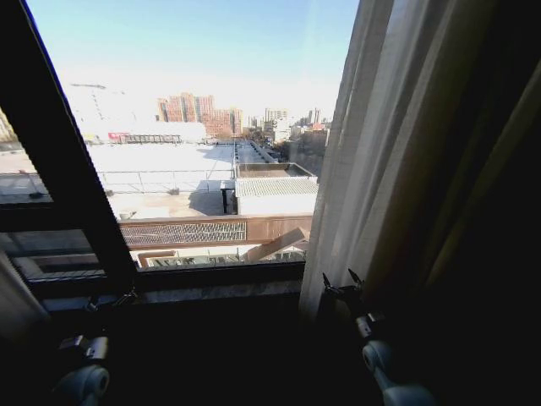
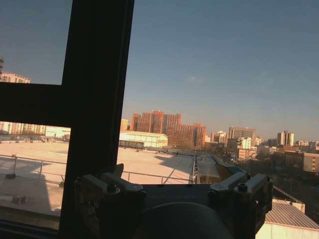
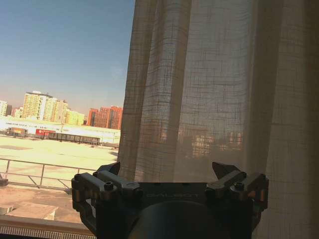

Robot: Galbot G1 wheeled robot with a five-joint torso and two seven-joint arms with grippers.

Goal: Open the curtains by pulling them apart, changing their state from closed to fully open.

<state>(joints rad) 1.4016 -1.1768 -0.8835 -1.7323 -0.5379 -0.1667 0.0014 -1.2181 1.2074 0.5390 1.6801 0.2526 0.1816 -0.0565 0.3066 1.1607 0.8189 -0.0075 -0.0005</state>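
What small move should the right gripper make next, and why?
Probably nudge the right gripper forward into the right curtain and close on its inner edge. Its jaws stand open and empty just before the fabric, which is bunched to the right of the bare window. The left gripper faces the black frame bar.

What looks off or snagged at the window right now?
Nothing stands out. The right curtain hangs bunched at the window's right side in even pleats, with no visible tears. The open right gripper sits at its lower edge; the open left gripper is by the window frame.
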